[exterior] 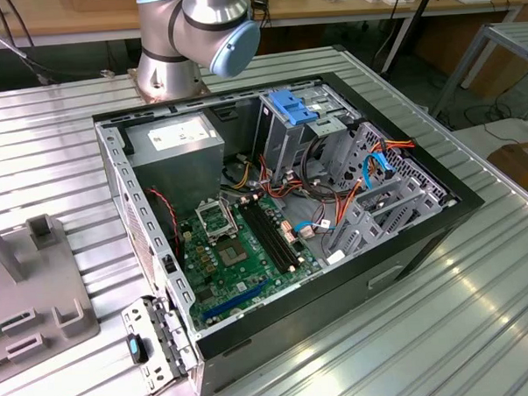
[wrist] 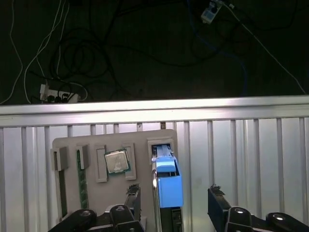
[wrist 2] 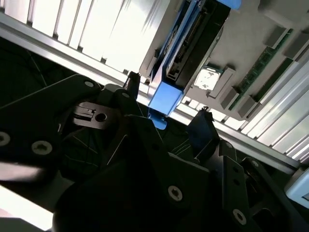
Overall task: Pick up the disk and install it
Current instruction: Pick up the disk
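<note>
The ribbed metal table point(exterior: 480, 329) carries an open PC case point(exterior: 407, 253) lying on its side, with the arm point(exterior: 195, 34) rising behind it. Toward the exterior view's left sits a grey tray point(exterior: 23, 305) of slotted holders.

In both wrist views the disk point(wrist: 169, 186) stands on edge in one slot of that tray point(wrist: 96, 198), its blue carrier end up toward the gripper point(wrist: 174, 189). Beside it in the tray lie a CPU point(wrist: 117, 162) and a RAM stick point(wrist: 82, 188).

The gripper hangs over the disk with its jaws spread wide. One of the fingers point(wrist: 218, 203) stands well off one face. The other is just beside the opposite face, and I cannot tell whether it touches. It grips nothing yet. In the second wrist view the blue end of the disk point(wrist 2: 193, 43) sits between the two tips of the gripper point(wrist 2: 167, 95).

By its look, the disk is stiff and dense for its size, with a metal body that will not give under the pads. The blue plastic is smoother and may flex or slip. Knocks could harm it, so a square, firm hold seems wise. The best hold is probably across the two broad flat faces, just below the blue end, where the pads meet metal and the weight hangs straight down. Taking it by the thin blue tab alone would risk it tilting in the slot.
</note>
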Controlling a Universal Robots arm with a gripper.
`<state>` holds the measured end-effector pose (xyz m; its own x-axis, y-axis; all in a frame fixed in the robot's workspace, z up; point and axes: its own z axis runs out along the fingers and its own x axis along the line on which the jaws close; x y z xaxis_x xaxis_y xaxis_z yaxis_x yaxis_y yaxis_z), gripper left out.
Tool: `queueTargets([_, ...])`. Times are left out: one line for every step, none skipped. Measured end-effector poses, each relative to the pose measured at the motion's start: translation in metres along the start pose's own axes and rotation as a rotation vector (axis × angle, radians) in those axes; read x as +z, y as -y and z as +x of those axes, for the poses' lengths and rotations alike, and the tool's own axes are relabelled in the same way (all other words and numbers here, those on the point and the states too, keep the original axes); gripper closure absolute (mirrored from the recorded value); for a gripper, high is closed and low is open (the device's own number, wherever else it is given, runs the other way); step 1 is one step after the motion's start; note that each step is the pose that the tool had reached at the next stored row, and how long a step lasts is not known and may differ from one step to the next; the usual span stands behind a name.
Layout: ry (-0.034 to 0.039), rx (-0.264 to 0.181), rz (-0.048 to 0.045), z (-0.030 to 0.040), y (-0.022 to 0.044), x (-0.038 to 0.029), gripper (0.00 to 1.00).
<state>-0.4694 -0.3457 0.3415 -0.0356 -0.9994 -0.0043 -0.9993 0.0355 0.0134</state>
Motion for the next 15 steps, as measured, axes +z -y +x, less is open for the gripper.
queueTargets([0.0,0.0,0.0,0.0,0.0,0.0019,0.34])
queueTargets([0.0,-0.001,0.0001,0.0,0.0,0.0038,0.34])
queueTargets([0.0,-0.002,0.0001,0.0001,-0.0001,0.0066,0.34])
queueTargets([0.0,-0.005,0.0001,0.0001,-0.0004,0.0118,0.34])
queueTargets([-0.0001,-0.006,0.0,0.0001,-0.0006,0.0161,0.34])
queueTargets([0.0,-0.008,0.0001,0.0001,-0.0007,0.0205,0.34])
queueTargets([-0.0001,-0.009,0.0,0.0002,-0.0008,0.0255,0.34])
queueTargets([-0.0002,-0.01,0.0,0.0003,-0.0009,0.0291,0.34])
queueTargets([-0.0001,-0.011,0.0,0.0003,-0.0009,0.0323,0.34])
queueTargets([-0.0002,-0.015,0.0,0.0003,-0.0009,0.0348,0.34])
queueTargets([-0.0003,-0.023,-0.0001,0.0004,-0.0009,0.0357,0.34])
queueTargets([-0.0005,-0.031,-0.0003,0.0004,-0.0009,0.0359,0.34])
queueTargets([-0.0005,-0.031,-0.0002,0.0004,-0.0009,0.036,0.34])
queueTargets([-0.0004,-0.032,-0.0001,0.0004,-0.0009,0.036,0.34])
queueTargets([-0.0004,-0.032,-0.0001,0.0004,-0.0009,0.036,0.34])
